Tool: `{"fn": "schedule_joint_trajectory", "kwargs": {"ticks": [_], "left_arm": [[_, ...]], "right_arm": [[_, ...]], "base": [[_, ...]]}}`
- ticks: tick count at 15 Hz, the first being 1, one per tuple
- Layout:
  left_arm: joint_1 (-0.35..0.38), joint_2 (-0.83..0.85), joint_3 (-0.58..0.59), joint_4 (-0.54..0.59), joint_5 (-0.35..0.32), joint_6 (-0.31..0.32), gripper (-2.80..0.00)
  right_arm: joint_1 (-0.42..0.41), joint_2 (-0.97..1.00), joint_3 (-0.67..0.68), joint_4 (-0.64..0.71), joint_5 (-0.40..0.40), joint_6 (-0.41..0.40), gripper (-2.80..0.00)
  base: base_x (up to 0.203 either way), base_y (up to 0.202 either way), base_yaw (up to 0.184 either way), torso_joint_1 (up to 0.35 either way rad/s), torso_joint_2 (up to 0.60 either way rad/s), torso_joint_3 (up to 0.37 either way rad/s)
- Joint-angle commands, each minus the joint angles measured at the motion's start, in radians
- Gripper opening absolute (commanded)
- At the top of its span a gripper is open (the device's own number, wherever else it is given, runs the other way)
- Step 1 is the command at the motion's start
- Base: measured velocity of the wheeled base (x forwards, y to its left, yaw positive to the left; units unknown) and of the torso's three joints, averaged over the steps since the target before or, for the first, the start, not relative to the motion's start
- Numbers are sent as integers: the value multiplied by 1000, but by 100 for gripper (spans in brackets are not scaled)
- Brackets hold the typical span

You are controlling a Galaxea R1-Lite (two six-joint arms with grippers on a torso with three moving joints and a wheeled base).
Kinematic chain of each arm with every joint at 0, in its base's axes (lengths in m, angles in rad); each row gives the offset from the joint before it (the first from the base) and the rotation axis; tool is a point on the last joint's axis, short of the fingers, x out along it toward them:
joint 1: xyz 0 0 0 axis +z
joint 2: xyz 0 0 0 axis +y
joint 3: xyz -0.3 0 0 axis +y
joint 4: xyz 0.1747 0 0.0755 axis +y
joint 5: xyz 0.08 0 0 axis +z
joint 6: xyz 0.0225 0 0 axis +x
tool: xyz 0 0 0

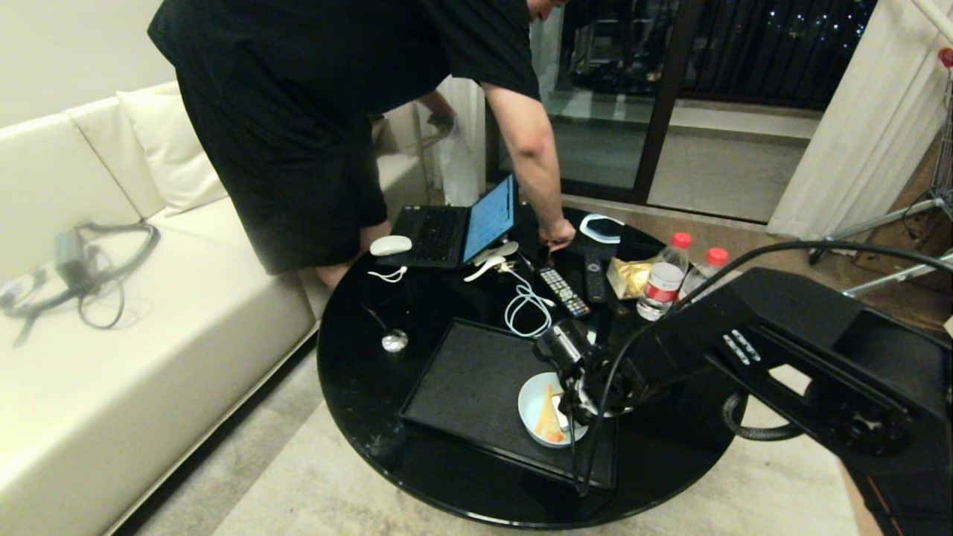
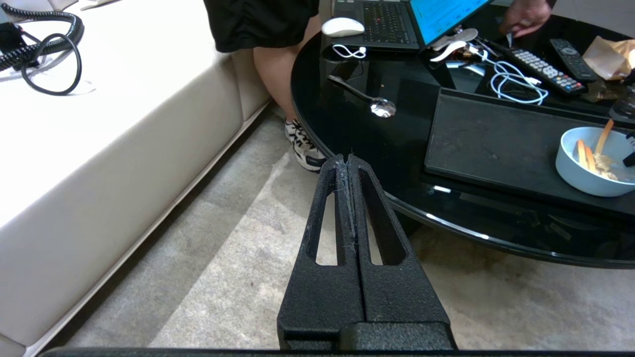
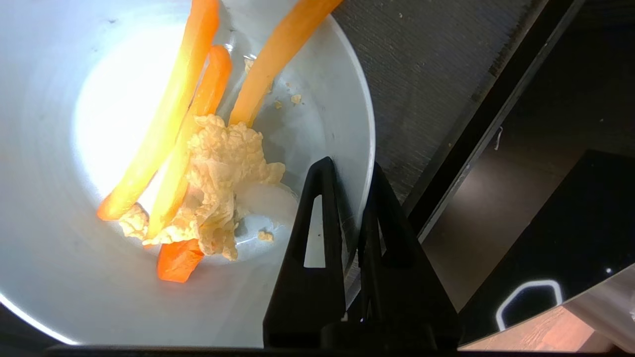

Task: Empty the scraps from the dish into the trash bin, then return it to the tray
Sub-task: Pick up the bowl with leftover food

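Two black fingers of the right gripper (image 3: 353,173) pinch the rim of the dish (image 1: 540,417), one finger inside the bowl and one outside its wall. The dish sits on the near right part of the tray (image 1: 469,380), close to the tray's right edge. Inside it lie the scraps (image 3: 208,163): several orange sticks leaning against the white wall and a pale crumbly clump at the bottom. The left gripper (image 2: 347,161), fingers pressed together with nothing between them, is held up nearly level, short of the round black table (image 1: 372,402). Beyond the tray rest a spoon (image 1: 393,340), a coiled white cable (image 1: 527,309), two remotes (image 1: 563,291) and two water bottles (image 1: 663,277). Farther back an open laptop (image 1: 454,231) stands, and a person in black leans over the table, a hand (image 1: 556,235) touching its surface.
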Motion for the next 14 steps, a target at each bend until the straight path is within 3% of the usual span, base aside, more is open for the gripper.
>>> {"fn": "schedule_joint_trajectory", "kwargs": {"ticks": [1,14], "left_arm": [[0,0,0,-1,1,-1,-280],[0,0,0,-1,1,-1,-280]], "right_arm": [[-2,-16,0,1,0,13,-280],[-71,-143,10,161,4,308,-280]], "base": [[0,0,0,0,0,0],[0,0,0,0,0,0]]}}
